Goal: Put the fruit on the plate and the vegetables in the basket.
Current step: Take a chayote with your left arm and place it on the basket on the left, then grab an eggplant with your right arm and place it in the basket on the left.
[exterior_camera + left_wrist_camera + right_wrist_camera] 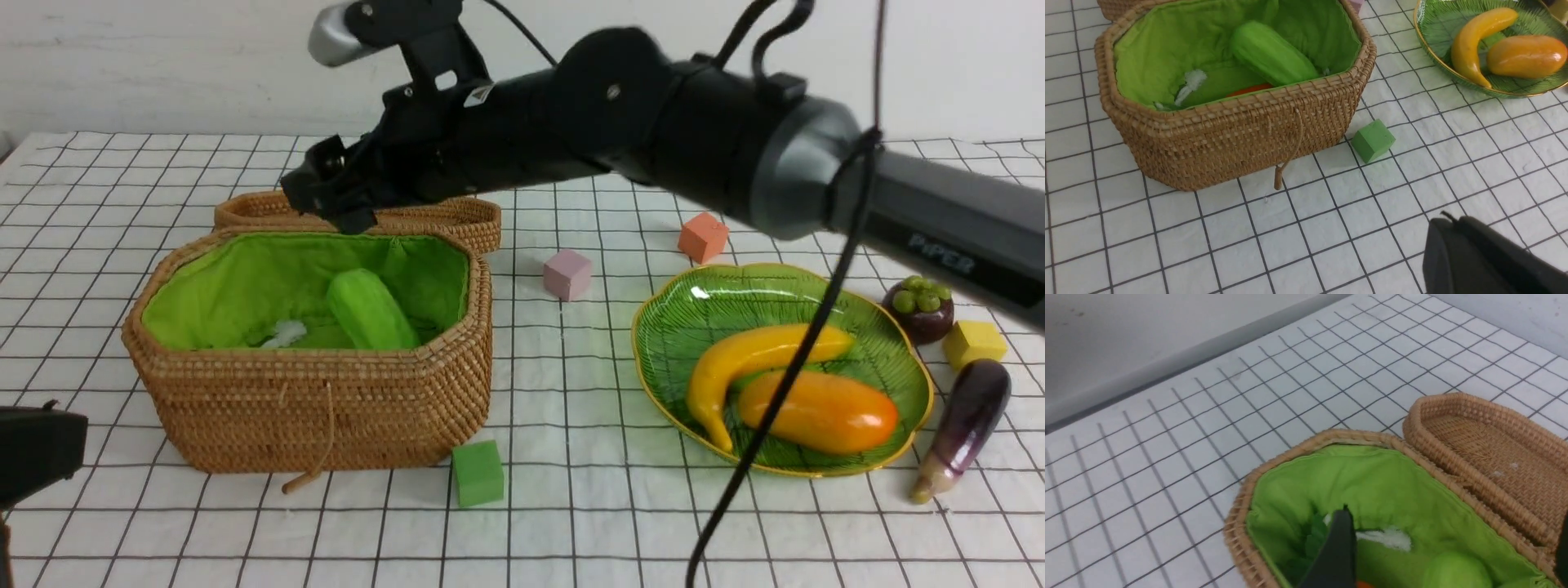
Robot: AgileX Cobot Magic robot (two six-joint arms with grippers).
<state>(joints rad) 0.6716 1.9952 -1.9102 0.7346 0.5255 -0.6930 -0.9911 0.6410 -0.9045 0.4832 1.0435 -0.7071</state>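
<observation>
Above the far rim of the tan woven wicker basket (pixel 310 408), the right gripper (pixel 331 196) hangs with jaws spread wide, empty. Inside lie a glossy pale-green lumpy vegetable (pixel 371 310) and an orange-red carrot (pixel 1249 89), mostly hidden. Long yellow banana (pixel 751 355) and plump orange-yellow mango (pixel 820 411) rest on the translucent green leaf-shaped plate (pixel 710 306); dark-purple mangosteen (pixel 918 309) and slim dark-purple eggplant (pixel 967 416) lie beside it. At near left, the left gripper (pixel 41 449) is pressed together.

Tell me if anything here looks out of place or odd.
Two things. The eggplant and the mangosteen lie on the cloth beside the plate, unsorted. Inside the basket, a white fluffy tuft shows on the green lining; what it is cannot be told.
</observation>
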